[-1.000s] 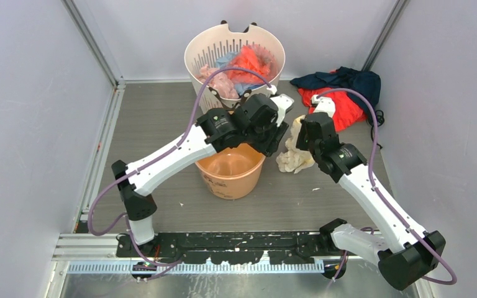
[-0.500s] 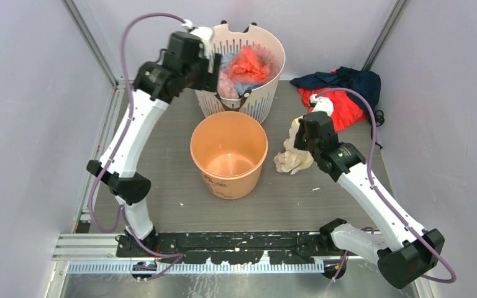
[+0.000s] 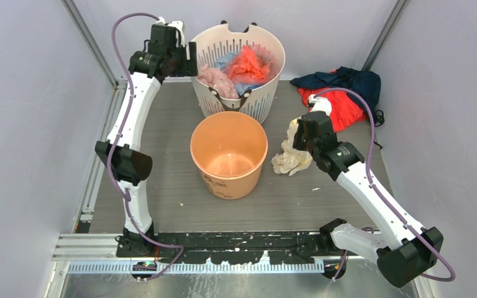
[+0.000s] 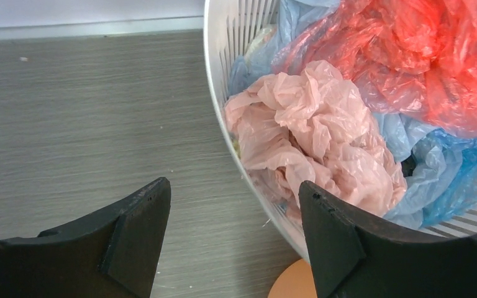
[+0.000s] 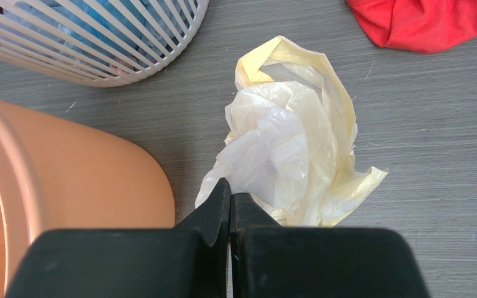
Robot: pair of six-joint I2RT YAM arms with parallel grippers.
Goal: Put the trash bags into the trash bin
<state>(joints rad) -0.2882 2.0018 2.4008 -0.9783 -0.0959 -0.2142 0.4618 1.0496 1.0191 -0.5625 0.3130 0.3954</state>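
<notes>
The trash bag (image 3: 290, 158) (image 5: 298, 143) is a crumpled pale-yellow film heap on the floor, just right of the trash bin. The trash bin (image 3: 223, 183) (image 5: 74, 180) is an orange bucket standing upright with nothing visible inside. My right gripper (image 3: 297, 144) (image 5: 230, 186) is shut, its tips pinching the bag's near whitish edge. My left gripper (image 3: 183, 59) (image 4: 233, 186) hangs open at the far left. It straddles the left rim of the white basket with nothing between its fingers.
The white slotted basket (image 3: 267, 102) (image 4: 214, 93) stands behind the bin and holds pink (image 4: 310, 130), red (image 4: 422, 56) and blue (image 4: 447, 180) plastic bundles. A red and navy cloth heap (image 3: 341, 99) lies at the back right. Walls close in on both sides.
My left arm swung from over the bin up to the basket's left rim, and its gripper opened wider. The right gripper stayed shut, and the bag shifted slightly toward the bin.
</notes>
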